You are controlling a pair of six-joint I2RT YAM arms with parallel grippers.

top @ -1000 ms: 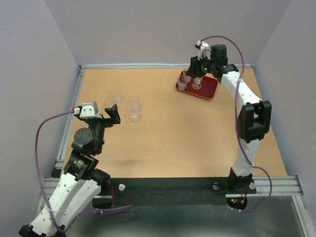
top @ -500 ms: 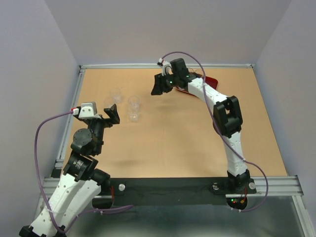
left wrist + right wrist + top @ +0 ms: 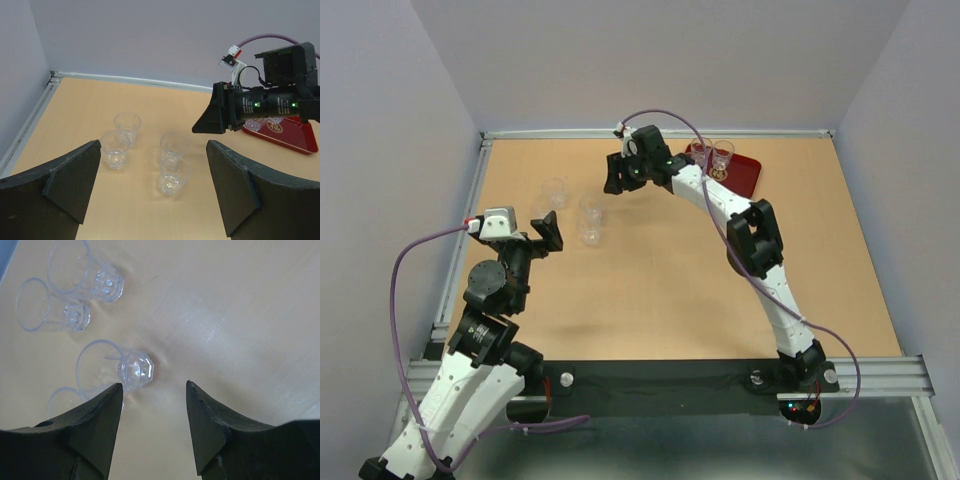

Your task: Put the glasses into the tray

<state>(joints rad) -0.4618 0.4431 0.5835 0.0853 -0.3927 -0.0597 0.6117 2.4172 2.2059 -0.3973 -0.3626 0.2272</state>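
Four clear glasses stand on the table at the left: one at the back (image 3: 555,190), one beside it (image 3: 541,209), and two more (image 3: 591,206) (image 3: 591,236). Three more glasses (image 3: 701,153) (image 3: 722,153) stand in the dark red tray (image 3: 745,173) at the back right. My right gripper (image 3: 613,176) is open and empty, above the table just right of the four glasses; the nearest glass (image 3: 113,368) lies by its left finger. My left gripper (image 3: 546,228) is open and empty, just short of the glasses (image 3: 174,176).
Metal rails run along the table's left edge (image 3: 470,220) and back edge (image 3: 570,133). The grey walls stand close behind and to both sides. My right arm (image 3: 265,102) reaches across the back, between the glasses and the tray (image 3: 295,139).
My right arm has swung left from the tray to above the table beside the four glasses, with its gripper empty. Three glasses now stand in the tray. The left arm has not moved.
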